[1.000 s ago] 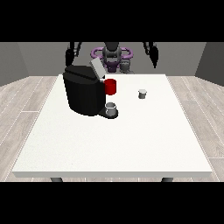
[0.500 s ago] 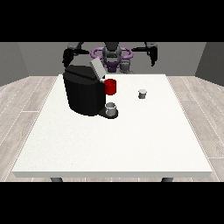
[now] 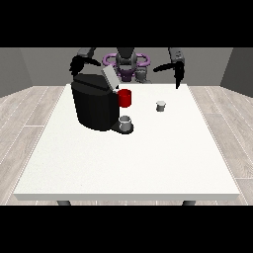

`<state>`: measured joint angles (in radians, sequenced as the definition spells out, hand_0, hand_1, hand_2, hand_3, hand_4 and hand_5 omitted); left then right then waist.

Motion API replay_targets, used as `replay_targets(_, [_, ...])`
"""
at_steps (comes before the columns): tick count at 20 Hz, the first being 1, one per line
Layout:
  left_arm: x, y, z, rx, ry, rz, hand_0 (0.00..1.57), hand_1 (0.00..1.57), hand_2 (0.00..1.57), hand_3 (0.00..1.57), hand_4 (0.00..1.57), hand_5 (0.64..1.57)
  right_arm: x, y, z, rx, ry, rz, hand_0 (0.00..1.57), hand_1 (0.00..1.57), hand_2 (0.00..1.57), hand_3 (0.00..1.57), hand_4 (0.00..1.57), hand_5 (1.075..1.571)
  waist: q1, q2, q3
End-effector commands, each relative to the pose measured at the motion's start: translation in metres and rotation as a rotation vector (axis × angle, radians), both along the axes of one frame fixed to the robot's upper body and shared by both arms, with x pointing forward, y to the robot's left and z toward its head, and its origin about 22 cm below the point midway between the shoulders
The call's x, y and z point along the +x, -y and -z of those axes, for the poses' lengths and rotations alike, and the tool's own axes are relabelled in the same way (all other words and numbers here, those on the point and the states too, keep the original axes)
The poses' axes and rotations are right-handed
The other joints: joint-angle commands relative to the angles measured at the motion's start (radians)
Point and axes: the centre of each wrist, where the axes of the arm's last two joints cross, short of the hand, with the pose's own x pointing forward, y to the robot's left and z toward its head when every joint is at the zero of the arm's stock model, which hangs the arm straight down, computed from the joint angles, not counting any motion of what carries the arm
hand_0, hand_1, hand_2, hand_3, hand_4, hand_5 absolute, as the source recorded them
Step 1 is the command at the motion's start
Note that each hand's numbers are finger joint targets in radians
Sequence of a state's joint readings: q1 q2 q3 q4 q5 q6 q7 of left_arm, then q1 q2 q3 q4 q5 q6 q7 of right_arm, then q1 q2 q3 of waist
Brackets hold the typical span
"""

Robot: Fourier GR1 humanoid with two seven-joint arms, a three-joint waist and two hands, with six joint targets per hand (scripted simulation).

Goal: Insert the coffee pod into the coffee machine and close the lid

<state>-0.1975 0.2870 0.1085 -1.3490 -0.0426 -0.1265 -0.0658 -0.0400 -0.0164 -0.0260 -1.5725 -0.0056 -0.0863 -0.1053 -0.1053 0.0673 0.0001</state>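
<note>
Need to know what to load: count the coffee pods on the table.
1. The coffee pod stands alone on the table, at the view's right of the coffee machine. More could be hidden behind the machine.

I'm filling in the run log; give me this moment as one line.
pod: on table, untouched | machine: lid open | hand at view's right: raised above table's far edge

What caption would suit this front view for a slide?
Robot behind a white table, coffee machine lid raised, coffee pod untouched, both hands up.
</note>
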Motion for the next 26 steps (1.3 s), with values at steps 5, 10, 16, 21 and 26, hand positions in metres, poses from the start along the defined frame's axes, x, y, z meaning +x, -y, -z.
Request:
replay_targets(5, [0.035,-0.021,0.004,0.057,-0.08,-0.075,0.0,0.0,0.0,0.0,0.0,1.571,0.007,-0.016,-0.016,-0.007,0.045,-0.066,0.0,0.0,0.0,0.0,0.12,1.571,-0.057,0.082,-0.0004])
replay_targets(10, [0.046,-0.014,0.017,0.102,-0.102,-0.084,0.0,0.0,0.0,0.0,0.0,1.571,0.014,-0.021,-0.02,0.023,0.048,-0.051,0.0,0.0,0.0,0.0,0.26,1.571,-0.054,0.11,-0.0004])
replay_targets(16, [0.055,-0.016,0.017,0.228,-0.162,-0.02,0.0,0.0,0.0,0.0,0.0,1.571,0.029,-0.014,-0.019,0.001,0.0,0.003,0.0,0.0,0.0,0.0,0.4,1.571,-0.019,0.102,-0.0003])
replay_targets(21, [0.06,0.002,0.028,0.291,-0.181,0.011,0.1,0.1,0.5,0.0,0.0,1.571,0.038,-0.01,-0.011,-0.006,-0.069,0.011,0.0,0.0,0.0,0.0,0.39,1.571,0.0,0.091,-0.0002])
replay_targets(26, [0.065,-0.002,0.032,0.344,-0.201,-0.034,0.81,0.81,0.85,0.5,0.0,1.571,0.039,-0.017,0.0,-0.044,-0.056,0.026,0.0,0.0,0.0,0.0,0.42,1.571,-0.007,0.128,-0.0003])
